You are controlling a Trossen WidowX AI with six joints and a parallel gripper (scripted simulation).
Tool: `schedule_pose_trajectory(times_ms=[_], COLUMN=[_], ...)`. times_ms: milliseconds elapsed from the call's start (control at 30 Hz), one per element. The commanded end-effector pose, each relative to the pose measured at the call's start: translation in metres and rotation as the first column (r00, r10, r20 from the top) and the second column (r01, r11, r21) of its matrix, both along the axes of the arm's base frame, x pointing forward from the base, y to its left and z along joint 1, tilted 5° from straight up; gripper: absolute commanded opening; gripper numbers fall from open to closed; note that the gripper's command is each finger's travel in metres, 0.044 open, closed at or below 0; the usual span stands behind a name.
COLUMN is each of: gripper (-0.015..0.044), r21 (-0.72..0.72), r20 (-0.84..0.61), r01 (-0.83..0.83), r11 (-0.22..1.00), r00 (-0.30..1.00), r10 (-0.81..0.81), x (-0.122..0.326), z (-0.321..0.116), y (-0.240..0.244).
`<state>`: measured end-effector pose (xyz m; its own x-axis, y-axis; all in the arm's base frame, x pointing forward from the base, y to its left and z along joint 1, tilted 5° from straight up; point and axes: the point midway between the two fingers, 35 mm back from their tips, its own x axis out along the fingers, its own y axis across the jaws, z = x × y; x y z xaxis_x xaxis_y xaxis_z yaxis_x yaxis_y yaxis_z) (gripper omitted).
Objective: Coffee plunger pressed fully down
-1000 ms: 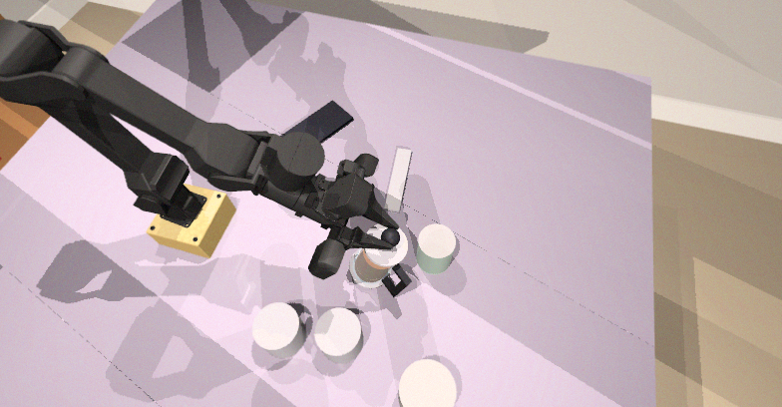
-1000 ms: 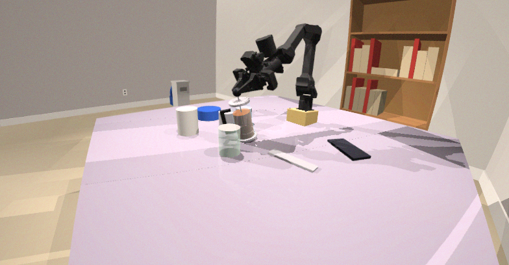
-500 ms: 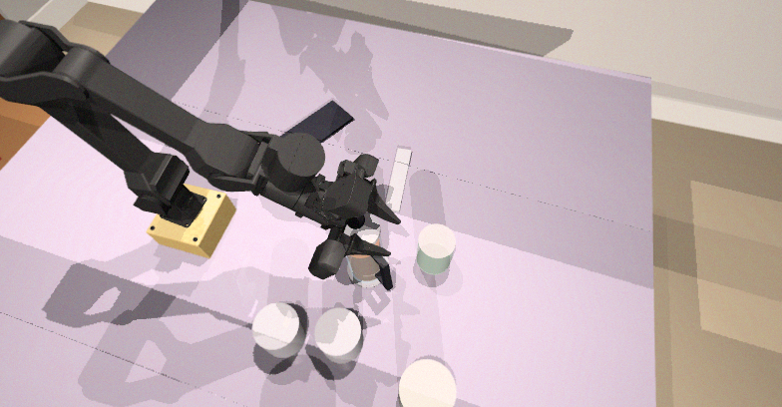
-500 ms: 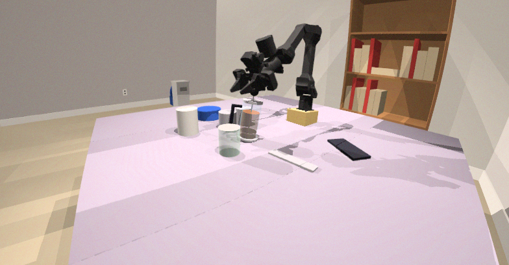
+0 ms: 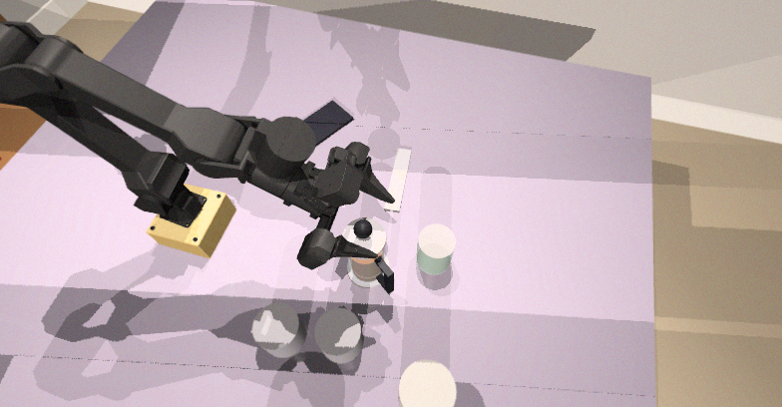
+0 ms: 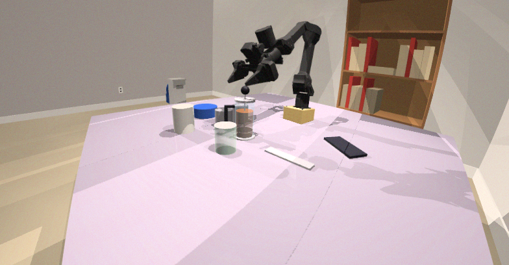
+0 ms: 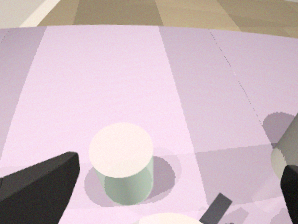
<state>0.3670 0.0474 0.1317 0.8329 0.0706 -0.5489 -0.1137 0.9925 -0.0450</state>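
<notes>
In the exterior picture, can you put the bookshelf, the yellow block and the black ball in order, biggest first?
1. Bookshelf
2. Yellow block
3. Black ball

That's how big they look in that picture.
</notes>
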Motion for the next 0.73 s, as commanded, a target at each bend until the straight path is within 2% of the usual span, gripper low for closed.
schedule_pose_trajectory(times_ms=[0, 100, 700], gripper=[0.044, 0.044, 0.044], r21=[0.0, -0.002, -0.002], r20=[0.013, 0.009, 0.009], r01=[0.001, -0.001, -0.001], r11=[1.0, 1.0, 1.0], r00=[1.0, 1.0, 1.0], r10=[-0.001, 0.001, 0.001], x=[-0.017, -0.028, -0.028], z=[0.044, 0.056, 0.055], y=[0.001, 0.001, 0.001])
